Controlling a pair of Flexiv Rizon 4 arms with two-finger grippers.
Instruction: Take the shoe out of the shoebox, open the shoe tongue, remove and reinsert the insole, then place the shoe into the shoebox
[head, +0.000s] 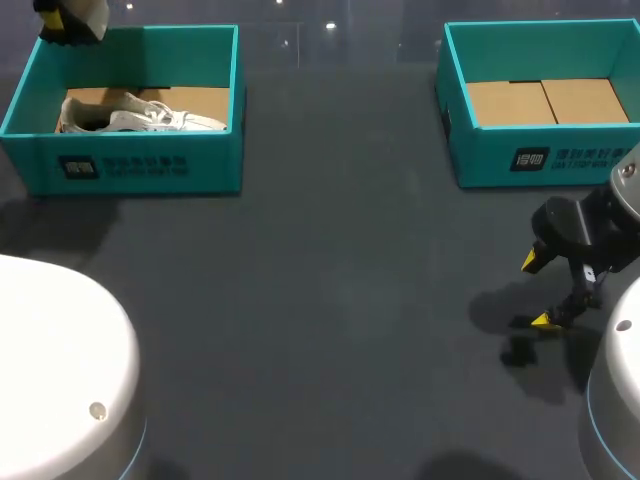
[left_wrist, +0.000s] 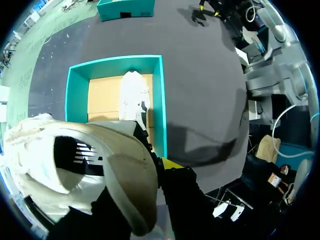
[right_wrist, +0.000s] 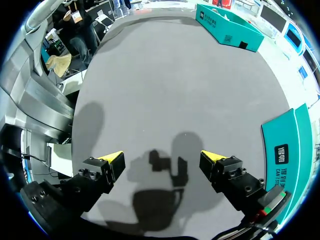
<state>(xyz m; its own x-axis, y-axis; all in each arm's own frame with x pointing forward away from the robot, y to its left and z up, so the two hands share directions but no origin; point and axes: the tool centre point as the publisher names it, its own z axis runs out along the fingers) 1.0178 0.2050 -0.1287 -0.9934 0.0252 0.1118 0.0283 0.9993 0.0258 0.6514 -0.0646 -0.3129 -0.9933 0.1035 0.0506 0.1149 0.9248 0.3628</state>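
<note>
The left pincer (head: 60, 32) is clenched on a white sneaker (left_wrist: 65, 150), though only one yellow fingertip (left_wrist: 170, 162) shows past the heel collar. The sneaker hangs above the teal left shoebox (left_wrist: 162, 100). A second white sneaker (head: 140, 115) lies on the cardboard floor inside that box. The right pincer (right_wrist: 162, 160) is released, its fingers spread wide above the dark table (head: 330, 300), near the front of the right shoebox (head: 540, 160).

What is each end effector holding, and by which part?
Left end effector holds a white shoe, apparently by its opening's rim, grip partly hidden; right end effector is open, empty.
</note>
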